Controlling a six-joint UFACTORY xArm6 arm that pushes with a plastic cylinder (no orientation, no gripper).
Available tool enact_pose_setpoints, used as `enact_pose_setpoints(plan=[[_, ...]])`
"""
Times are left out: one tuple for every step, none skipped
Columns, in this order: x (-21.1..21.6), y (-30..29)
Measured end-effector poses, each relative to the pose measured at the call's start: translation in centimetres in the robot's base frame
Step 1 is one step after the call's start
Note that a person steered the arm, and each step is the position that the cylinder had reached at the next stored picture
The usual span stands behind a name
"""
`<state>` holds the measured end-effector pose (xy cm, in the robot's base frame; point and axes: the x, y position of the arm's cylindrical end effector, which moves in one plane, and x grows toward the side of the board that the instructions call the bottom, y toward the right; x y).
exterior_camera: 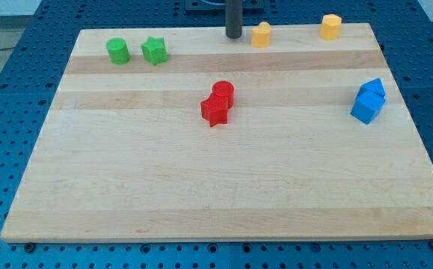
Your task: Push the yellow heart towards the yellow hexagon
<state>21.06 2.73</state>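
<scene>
The yellow heart [261, 34] sits near the board's top edge, just right of centre. The yellow hexagon [330, 26] sits further to the view's right along the same top edge, well apart from the heart. My tip [234, 35] is the lower end of the dark rod, standing just left of the yellow heart with a small gap between them.
A green cylinder [117, 51] and a green star [154, 50] sit at the top left. A red cylinder [223, 93] touches a red star [215, 110] mid-board. Two blue blocks [368, 101] sit together at the right. The wooden board [201, 194] lies on a blue perforated table.
</scene>
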Motion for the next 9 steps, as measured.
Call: enact_pose_setpoints(plan=[[0.5,3.1],[0.7,4.1],[2.0,1.5],[2.6,2.7],[2.7,5.2],[3.4,6.6],[5.0,6.6],[5.3,6.6],[5.4,6.6]])
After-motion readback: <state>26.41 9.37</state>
